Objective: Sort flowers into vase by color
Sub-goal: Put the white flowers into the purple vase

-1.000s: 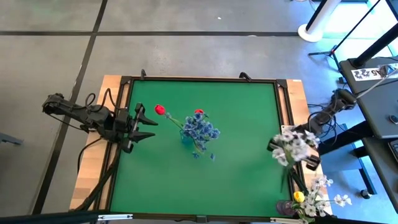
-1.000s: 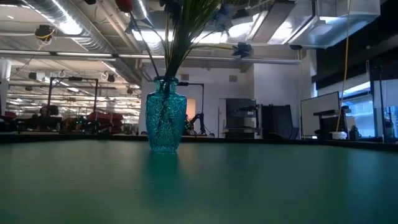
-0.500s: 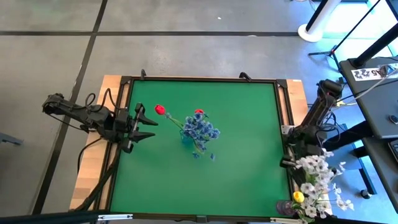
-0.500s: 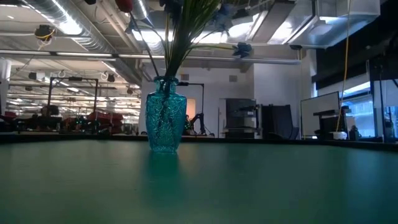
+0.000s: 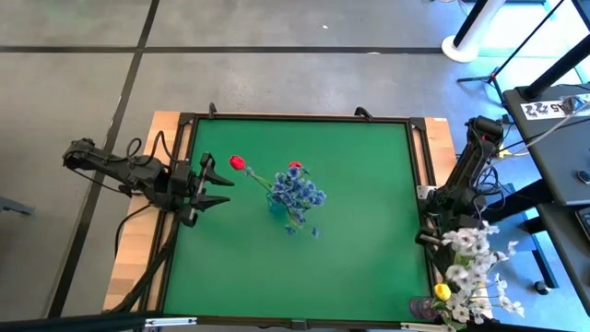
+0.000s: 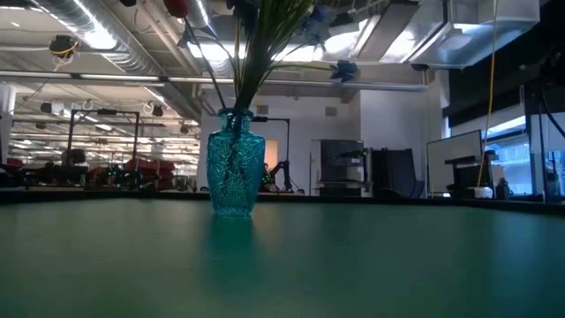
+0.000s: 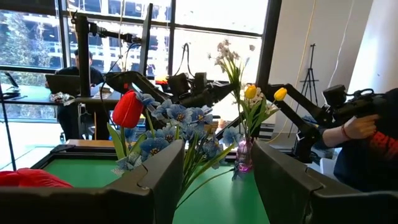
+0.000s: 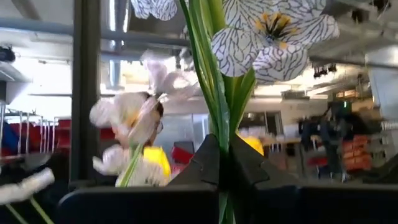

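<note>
A blue glass vase (image 5: 277,205) (image 6: 235,172) stands mid-table on its base. It carries bushy blue sprays (image 5: 297,194) and two red tulips (image 5: 237,163). At the table's near right corner a small purple vase (image 5: 426,309) (image 7: 244,155) holds yellow tulips (image 5: 443,291) and white blossoms. My right gripper (image 5: 431,232) (image 8: 224,165) is at the right edge, just far of that vase, shut on a white blossom spray (image 5: 466,244). My left gripper (image 5: 214,187) (image 7: 214,180) waits open at the left edge, pointing at the blue vase. My right gripper pinches the white spray's green stem (image 8: 221,143) between its two fingers. The stem rises from between the fingertips to the blossoms (image 8: 273,31). The spray is lifted clear, its blossoms leaning out toward the near right corner, above the purple vase.
The green mat (image 5: 359,267) lies bare around the blue vase. A black frame and wooden border (image 5: 441,148) run round the table. Desks and stands crowd the floor past the right edge (image 5: 553,101). A person's hand and sleeve (image 7: 357,127) show beyond the table.
My right gripper has carried the white spray from over the mat's right edge toward the near right corner and the purple vase, the arm swinging outward past the right edge. It has stayed shut on the stem, and most of the move came early.
</note>
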